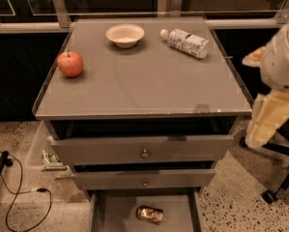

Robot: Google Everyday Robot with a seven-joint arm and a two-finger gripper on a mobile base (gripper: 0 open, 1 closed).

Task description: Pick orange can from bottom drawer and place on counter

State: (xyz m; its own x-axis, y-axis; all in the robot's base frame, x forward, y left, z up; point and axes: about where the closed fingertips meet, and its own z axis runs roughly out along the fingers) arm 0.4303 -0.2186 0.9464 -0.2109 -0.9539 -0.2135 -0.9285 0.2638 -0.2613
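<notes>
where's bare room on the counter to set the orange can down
The counter is bare across its middle and whole front half, from the apple rightward to the rim. The back edge is crowded by the bowl and bottle. The end effector hangs off the counter's right side.

The orange can [150, 214] lies on its side on the flat grey floor of the bottom drawer [114, 217], near the middle. It is small, shiny orange-gold, with pale print. The drawer stands pulled out. Above it, the worktop [149, 88] is a glossy grey square with a thin raised rim. The gripper [261, 128] hangs beyond the worktop's right edge, well apart from the can.
</notes>
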